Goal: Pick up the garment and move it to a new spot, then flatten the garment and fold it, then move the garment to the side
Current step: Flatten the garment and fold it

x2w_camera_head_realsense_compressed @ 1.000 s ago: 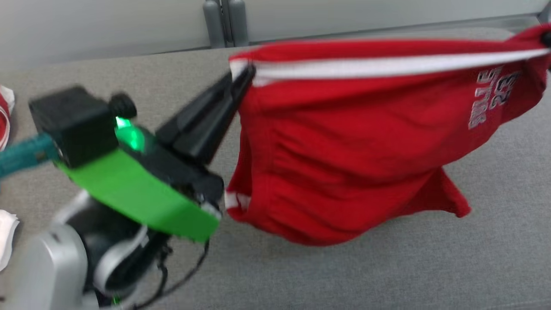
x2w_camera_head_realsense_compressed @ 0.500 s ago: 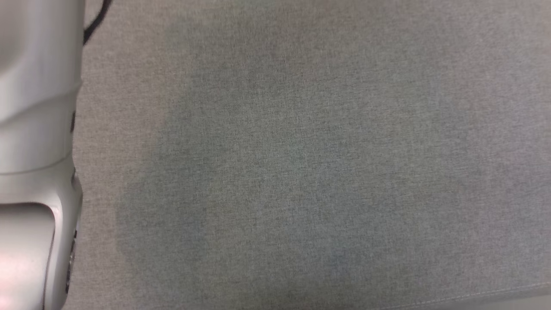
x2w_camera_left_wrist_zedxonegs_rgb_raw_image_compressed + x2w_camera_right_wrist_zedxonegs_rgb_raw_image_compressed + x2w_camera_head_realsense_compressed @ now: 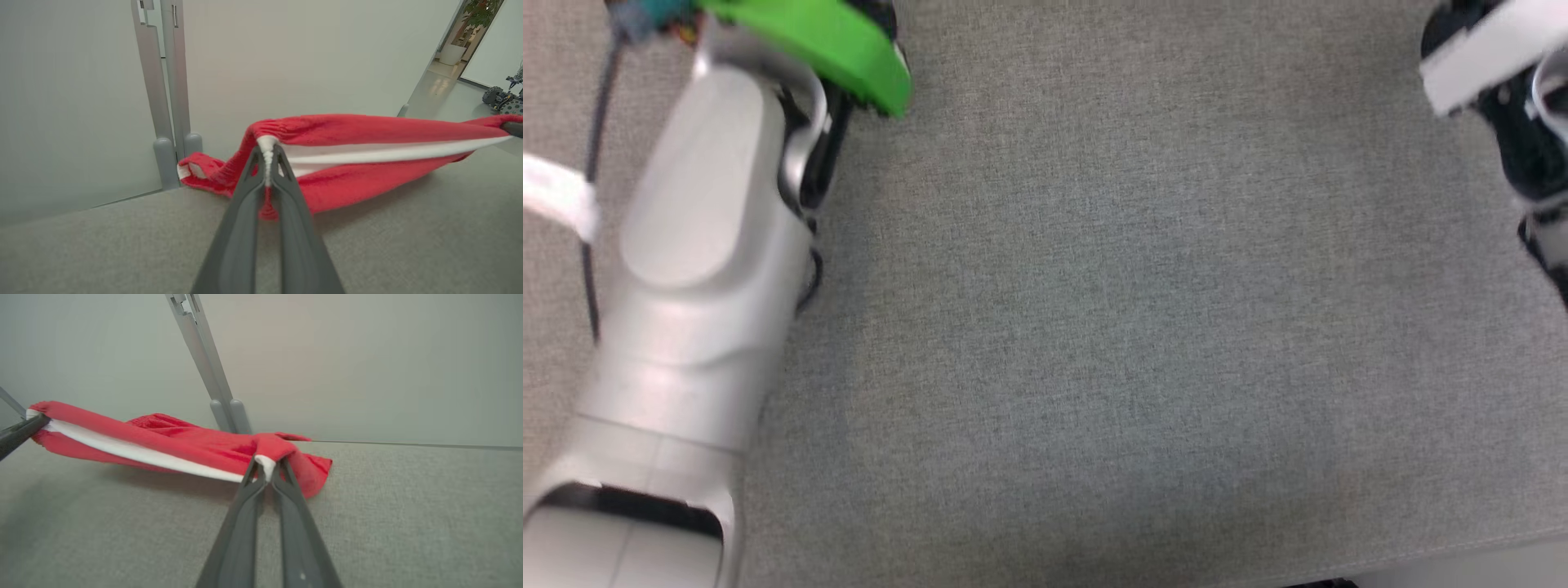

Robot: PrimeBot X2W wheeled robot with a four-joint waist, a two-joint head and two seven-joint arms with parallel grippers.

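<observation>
A: State of the left tool (image 3: pixel 267 157)?
B: Clenched on the red shorts (image 3: pixel 367 130). Both dark fingers (image 3: pixel 241 228) pinch a bunched bit of the white stripe (image 3: pixel 388 153) at one end. A red tuft pokes out below the pinch, between them.
A: And the right tool (image 3: pixel 265 467)?
B: Same. Clamped on the stripe's other end, red cloth bunched over the tips.
A: Arm poses?
B: Head view: the left forearm (image 3: pixel 694 245), pale grey, runs from the lower left up to the top edge, with its green wrist plate (image 3: pixel 833 41) at the top. At the upper right corner is the right wrist (image 3: pixel 1494 73), blurred. Both arms reach forward, well apart. The wrist views look low across the table (image 3: pixel 1135 327) towards the partition (image 3: pixel 367 355).
A: Where do the shorts lie?
B: Strung between the two tools. The striped edge is pulled taut in the air. The rest sags behind it, and the lowest folds look to rest on the grey table near the partition's post (image 3: pixel 163 102). Each wrist view catches the other tool's tip at the far end of the stripe.
A: Anything beyond?
B: A doorway (image 3: pixel 457 61) at the left wrist view's right edge, with a potted plant (image 3: pixel 484 10) past it.
</observation>
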